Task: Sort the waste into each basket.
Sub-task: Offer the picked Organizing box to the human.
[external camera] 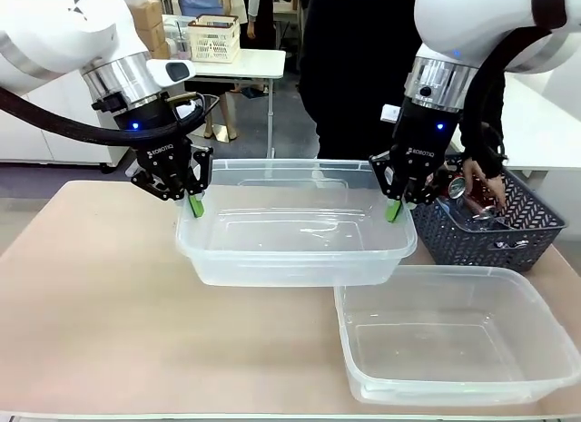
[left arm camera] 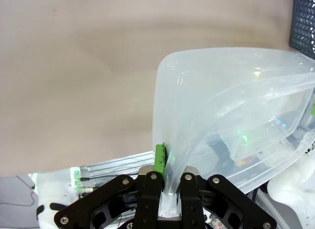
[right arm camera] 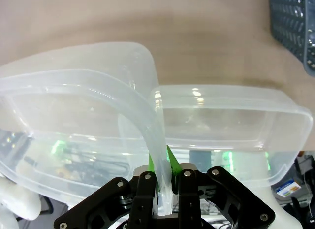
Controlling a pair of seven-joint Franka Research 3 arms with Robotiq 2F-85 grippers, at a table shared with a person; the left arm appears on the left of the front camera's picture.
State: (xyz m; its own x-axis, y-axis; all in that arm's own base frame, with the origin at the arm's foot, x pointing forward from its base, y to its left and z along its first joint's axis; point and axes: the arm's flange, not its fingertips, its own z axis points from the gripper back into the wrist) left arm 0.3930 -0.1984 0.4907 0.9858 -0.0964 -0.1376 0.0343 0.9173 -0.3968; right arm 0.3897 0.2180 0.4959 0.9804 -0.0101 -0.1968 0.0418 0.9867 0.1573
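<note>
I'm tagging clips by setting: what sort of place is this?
Probably a robotics lab: the left gripper and right gripper hold a clear tub at a plain table, with a white work table and a person beyond.

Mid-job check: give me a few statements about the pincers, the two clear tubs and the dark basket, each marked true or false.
1. The left pincer is shut on the rim of the far clear tub. True.
2. The right pincer hangs open above the dark basket. False: it is shut on the same tub's other end.
3. The cans lie in the near clear tub. False: they lie in the dark basket.
4. A person's hand reaches into the dark basket. True.
</note>
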